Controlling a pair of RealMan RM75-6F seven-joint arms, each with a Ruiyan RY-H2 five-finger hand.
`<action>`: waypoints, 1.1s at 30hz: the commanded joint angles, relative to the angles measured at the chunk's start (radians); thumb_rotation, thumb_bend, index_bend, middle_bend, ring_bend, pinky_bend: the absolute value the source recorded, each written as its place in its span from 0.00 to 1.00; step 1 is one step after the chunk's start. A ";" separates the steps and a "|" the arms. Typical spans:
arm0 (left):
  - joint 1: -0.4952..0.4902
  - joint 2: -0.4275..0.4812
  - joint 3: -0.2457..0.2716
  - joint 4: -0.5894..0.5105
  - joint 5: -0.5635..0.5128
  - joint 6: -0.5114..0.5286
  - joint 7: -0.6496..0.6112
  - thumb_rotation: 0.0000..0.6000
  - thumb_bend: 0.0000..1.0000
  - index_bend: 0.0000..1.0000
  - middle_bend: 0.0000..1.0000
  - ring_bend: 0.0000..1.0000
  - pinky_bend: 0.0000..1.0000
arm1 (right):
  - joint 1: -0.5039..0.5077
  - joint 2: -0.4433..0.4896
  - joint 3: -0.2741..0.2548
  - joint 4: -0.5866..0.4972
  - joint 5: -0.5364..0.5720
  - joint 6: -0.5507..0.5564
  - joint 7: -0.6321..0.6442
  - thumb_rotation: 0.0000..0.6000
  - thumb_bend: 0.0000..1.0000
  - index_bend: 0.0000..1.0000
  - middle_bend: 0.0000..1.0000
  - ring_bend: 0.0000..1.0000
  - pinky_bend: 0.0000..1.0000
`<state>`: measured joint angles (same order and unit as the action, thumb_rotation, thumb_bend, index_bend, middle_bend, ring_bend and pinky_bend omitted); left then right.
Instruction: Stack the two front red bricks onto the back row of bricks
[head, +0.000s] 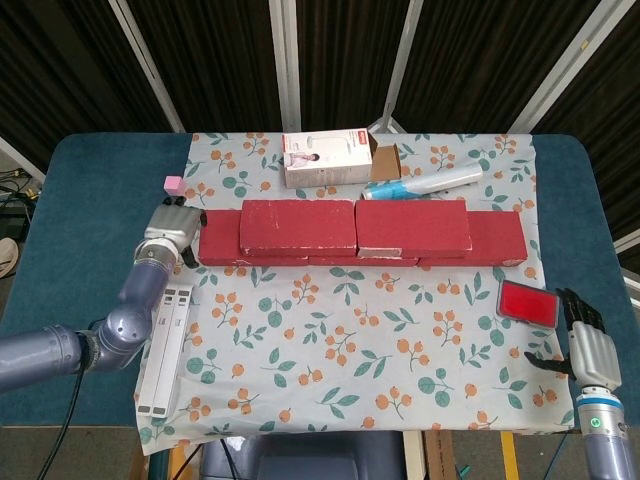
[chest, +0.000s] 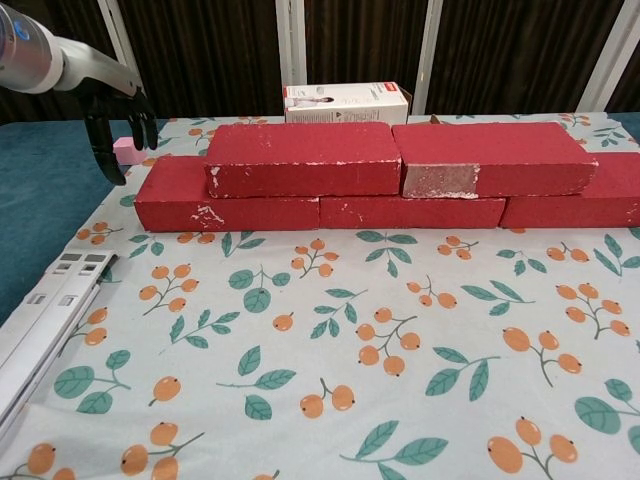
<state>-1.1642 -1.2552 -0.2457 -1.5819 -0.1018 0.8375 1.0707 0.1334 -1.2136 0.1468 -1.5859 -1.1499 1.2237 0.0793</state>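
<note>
Bricks stacked | left robot hand just beside, empty, fingers apart

The bricks look rough and matt, with chipped white spots on their red faces. The cloth under them is soft and flat, printed with leaves and orange berries. The table has a dull teal top that looks like felt. The box looks like smooth paper card. The tube is shiny plastic. The pink cube looks matt. The white strip is hard, smooth plastic. The red pad is glossy. The left hand has shiny grey metal on its back and dark fingers. The right hand looks the same.
</note>
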 joint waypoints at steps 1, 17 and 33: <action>-0.020 -0.033 0.014 0.024 0.006 -0.001 -0.019 1.00 0.00 0.25 0.22 0.00 0.05 | 0.001 0.000 0.000 0.002 0.000 -0.002 0.002 1.00 0.15 0.00 0.00 0.00 0.00; -0.095 -0.114 0.042 0.063 -0.008 0.038 -0.038 1.00 0.00 0.20 0.21 0.00 0.05 | 0.001 0.003 0.003 0.008 -0.001 -0.013 0.026 1.00 0.15 0.00 0.00 0.00 0.00; -0.139 -0.148 0.054 0.098 -0.051 0.029 -0.032 1.00 0.00 0.19 0.21 0.00 0.05 | 0.001 0.002 0.003 0.008 -0.004 -0.012 0.029 1.00 0.15 0.00 0.00 0.00 0.00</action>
<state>-1.3022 -1.4025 -0.1914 -1.4846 -0.1528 0.8670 1.0391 0.1343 -1.2116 0.1497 -1.5776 -1.1541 1.2115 0.1083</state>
